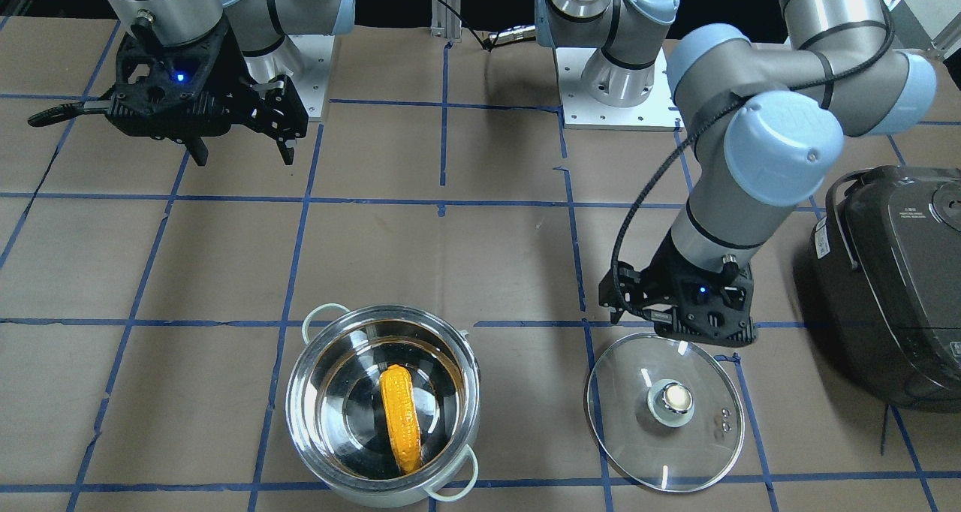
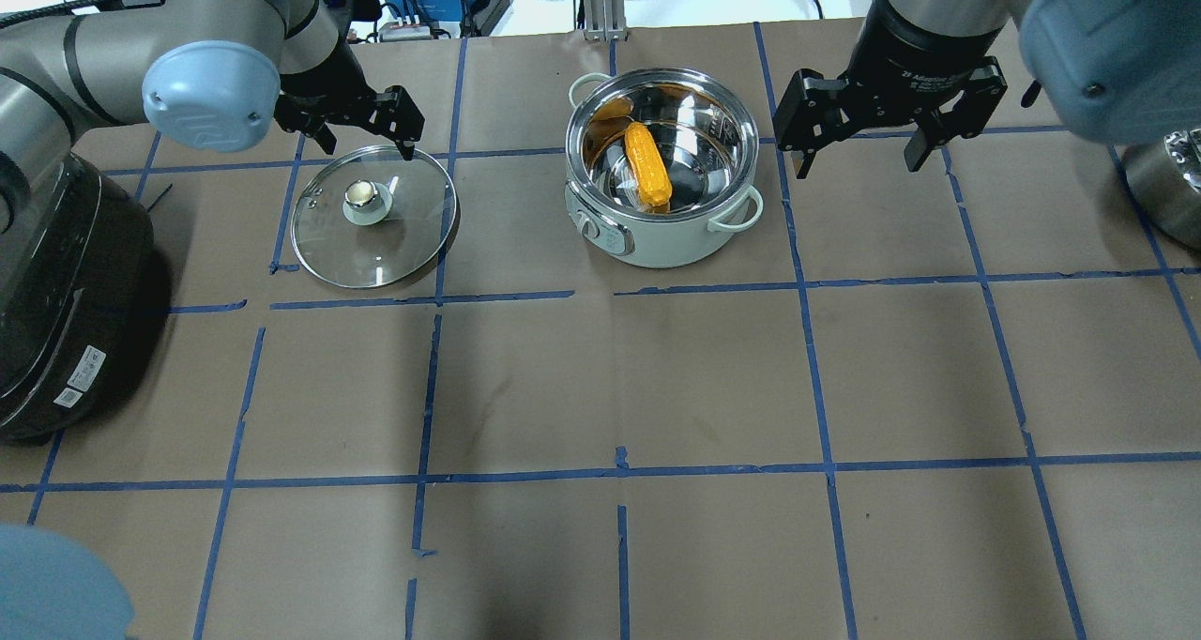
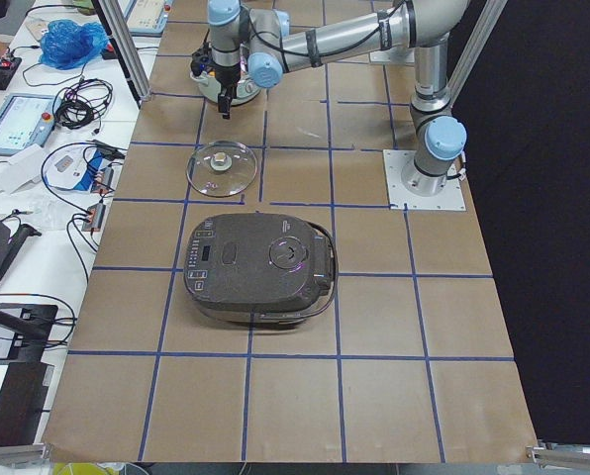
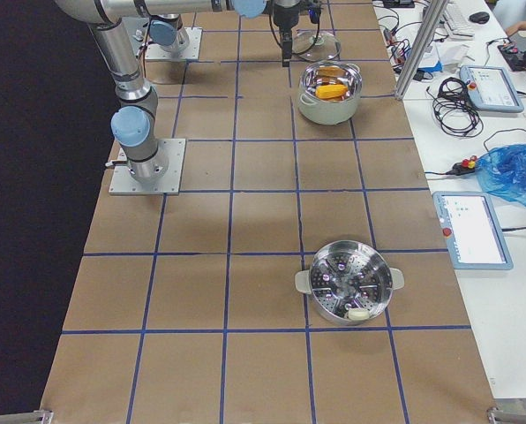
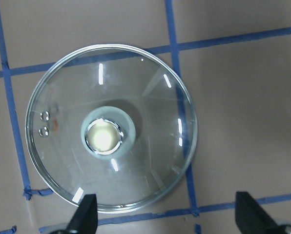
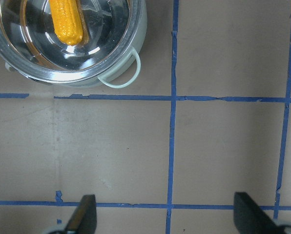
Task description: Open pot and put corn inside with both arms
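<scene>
The right wrist view's top edge cuts off the pot (image 6: 62,63) and the corn (image 6: 67,22), ahead and left of the right gripper (image 6: 167,219). In the front view the left gripper (image 2: 368,147) hides its own fingertips behind its body, and the rice cooker (image 1: 886,272) beside it runs off-frame.

Round shiny steel pot (image 2: 657,246) stands uncovered on the brown paper-covered bench (image 2: 600,387), its mouth reachable from above; a small yellow-orange corn cob (image 2: 647,163) lies inside. Its round glass lid (image 2: 394,236) lies flat to the left, a stretch of bench between them. Left tool (image 2: 369,149) hangs above the lid, right tool (image 2: 855,169) above bench right of the pot, both with fingers spread. A dark grey rice cooker (image 2: 56,293) blocks the left end.
</scene>
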